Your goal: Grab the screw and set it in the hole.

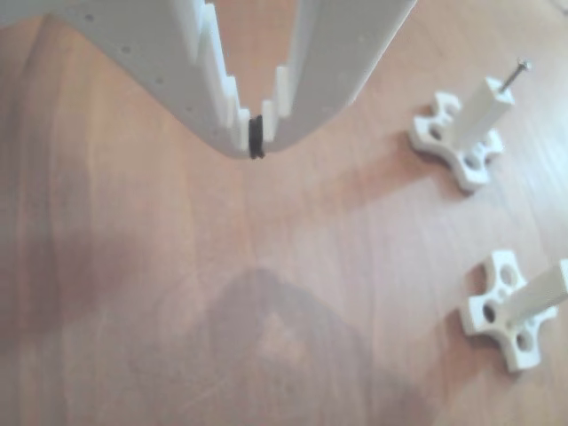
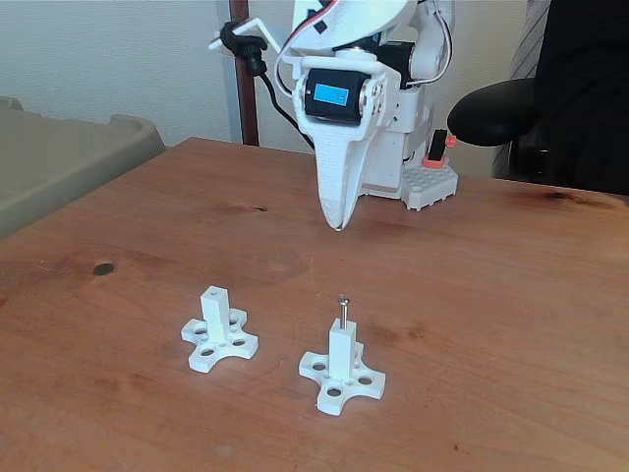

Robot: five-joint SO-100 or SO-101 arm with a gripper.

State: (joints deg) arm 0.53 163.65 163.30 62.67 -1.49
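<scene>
White plastic forms the gripper [image 2: 337, 226], which hangs point-down above a reddish-brown wooden table [image 2: 511, 295], well behind two small white stands. Its two toothed fingers [image 1: 226, 98] meet at the tips in the other view, closed together with nothing held between them; a small black ring [image 1: 256, 137] sits right at the tip. The gripper's shadow falls on the wood below it.

Nearer the front of the table in the fixed view stand two alike pieces, each a white square post rising upright from a cross-shaped base with round holes in its arms. The right-hand post [image 2: 341, 351] has the screw [image 2: 343, 312] standing in the hole at its top, thin and grey, its small round head uppermost. In the other view the screw [image 1: 516, 74] sticks out of the tip of the farther post at a slight lean. The left-hand post [image 2: 214, 313] has its small top hole [image 2: 214, 292] open. The gripper is well apart from both posts and touches neither.
</scene>
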